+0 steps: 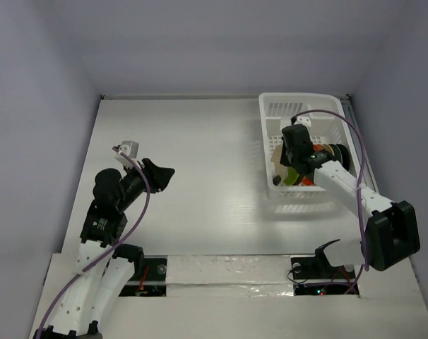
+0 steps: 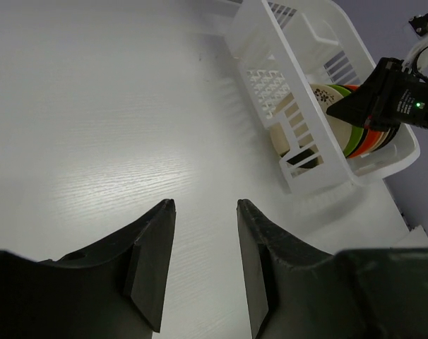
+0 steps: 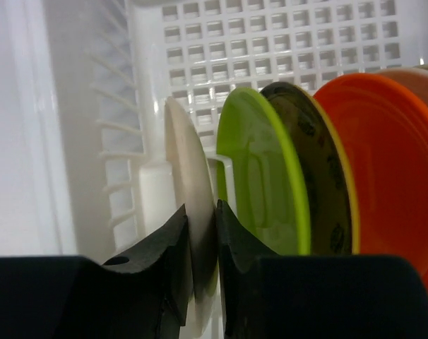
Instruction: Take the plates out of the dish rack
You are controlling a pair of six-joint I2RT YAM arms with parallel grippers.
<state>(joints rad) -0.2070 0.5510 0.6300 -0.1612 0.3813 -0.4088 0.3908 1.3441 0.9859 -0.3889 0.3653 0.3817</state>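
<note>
The white dish rack [image 1: 273, 111] stands at the back right of the table; it also shows in the left wrist view [image 2: 270, 53] and the right wrist view [image 3: 284, 42]. Several plates stand on edge in it: cream-beige [image 3: 189, 162], lime green [image 3: 260, 176], a dark one [image 3: 309, 162] and orange-red [image 3: 383, 162]. My right gripper [image 3: 201, 212] is inside the rack, shut on the rim of the cream-beige plate; it shows from above too [image 1: 293, 157]. My left gripper [image 2: 205, 208] is open and empty above bare table at the left [image 1: 161, 174].
The rack's slotted walls [image 3: 115, 141] close in on the right gripper's left side. The purple cable [image 1: 355, 141] of the right arm arcs over the rack. Grey walls surround the table on three sides.
</note>
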